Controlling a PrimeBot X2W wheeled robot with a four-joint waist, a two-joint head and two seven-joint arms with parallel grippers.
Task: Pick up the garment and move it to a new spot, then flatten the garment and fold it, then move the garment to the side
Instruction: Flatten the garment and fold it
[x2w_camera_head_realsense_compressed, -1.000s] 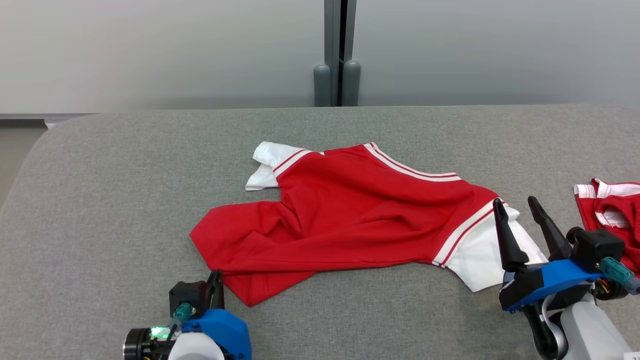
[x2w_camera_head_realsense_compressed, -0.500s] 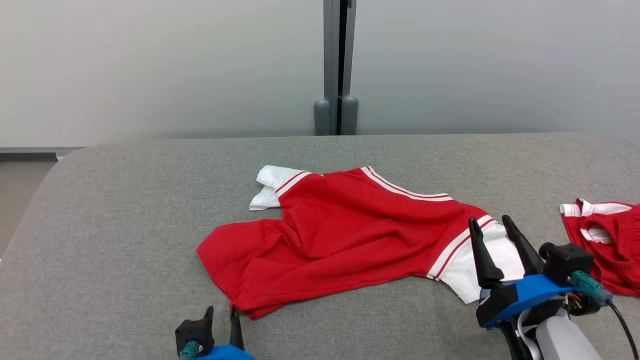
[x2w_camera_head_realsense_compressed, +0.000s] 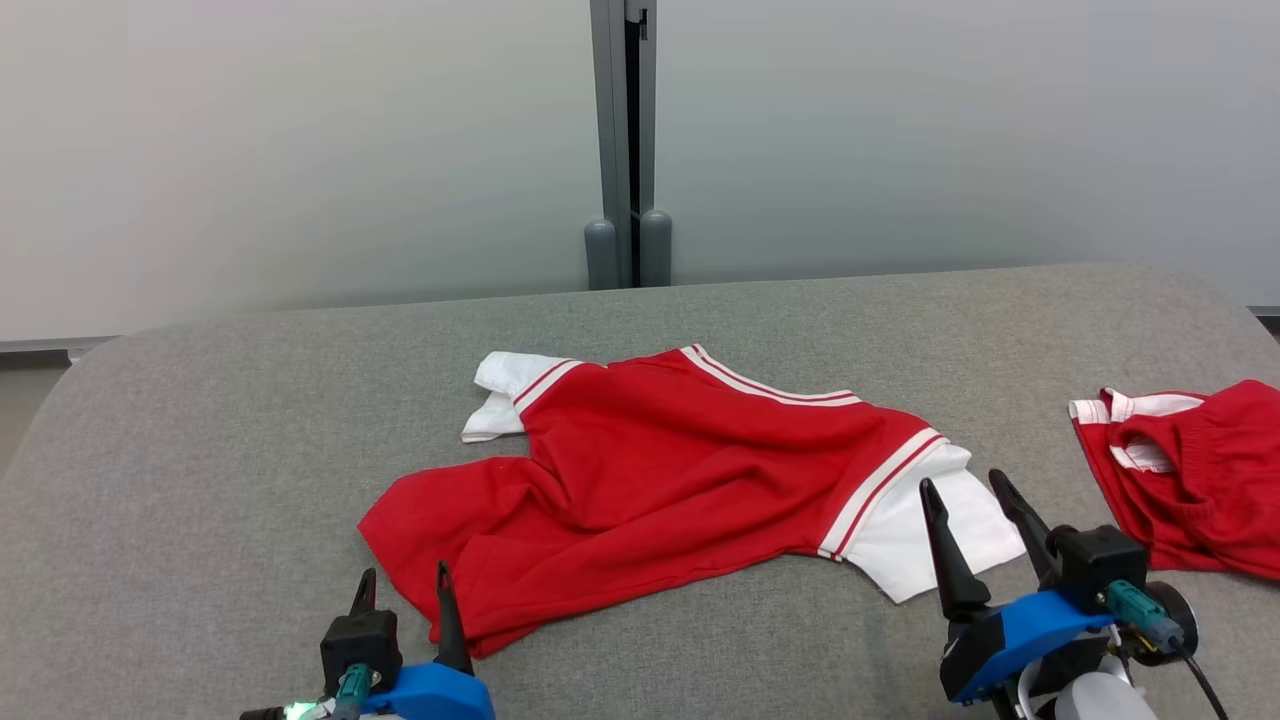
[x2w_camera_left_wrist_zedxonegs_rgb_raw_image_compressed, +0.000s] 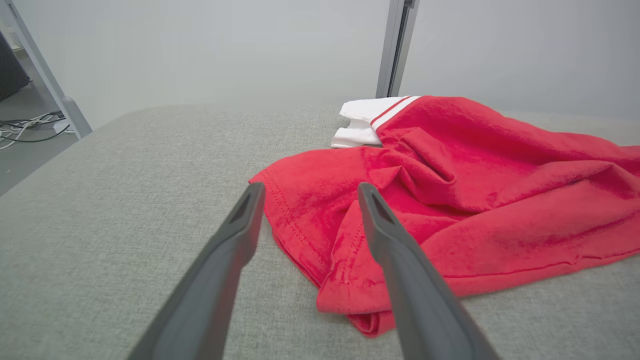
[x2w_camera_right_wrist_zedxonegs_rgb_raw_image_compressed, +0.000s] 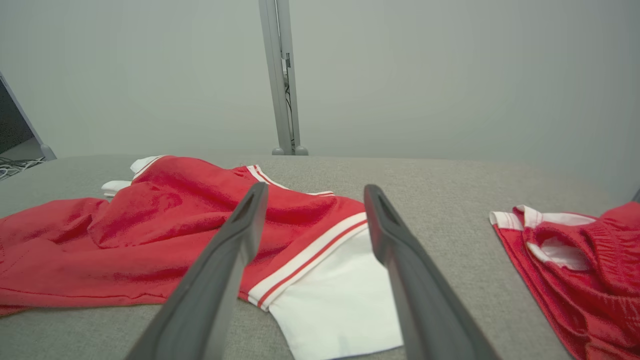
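The garment (x2w_camera_head_realsense_compressed: 660, 480), a red shirt with white sleeves and striped trim, lies rumpled and spread on the grey padded table (x2w_camera_head_realsense_compressed: 200, 450). My left gripper (x2w_camera_head_realsense_compressed: 404, 575) stands open at the shirt's near-left hem corner. In the left wrist view the left gripper (x2w_camera_left_wrist_zedxonegs_rgb_raw_image_compressed: 310, 187) has its fingers on either side of that hem of the garment (x2w_camera_left_wrist_zedxonegs_rgb_raw_image_compressed: 475, 175), not gripping it. My right gripper (x2w_camera_head_realsense_compressed: 962, 482) is open by the near white sleeve (x2w_camera_head_realsense_compressed: 930, 530). The right wrist view has the right gripper (x2w_camera_right_wrist_zedxonegs_rgb_raw_image_compressed: 315, 187) spread above that sleeve (x2w_camera_right_wrist_zedxonegs_rgb_raw_image_compressed: 340, 300) of the garment (x2w_camera_right_wrist_zedxonegs_rgb_raw_image_compressed: 165, 215).
A second red piece with white trim (x2w_camera_head_realsense_compressed: 1190, 470) lies bunched at the table's right edge, also in the right wrist view (x2w_camera_right_wrist_zedxonegs_rgb_raw_image_compressed: 580, 260). A grey post (x2w_camera_head_realsense_compressed: 625, 150) rises behind the table against a pale wall. Bare grey cloth stretches left of the shirt.
My left gripper was shut at the shirt's hem corner and now stands open there. The right gripper stayed open. The head camera has shifted, moving the whole picture.
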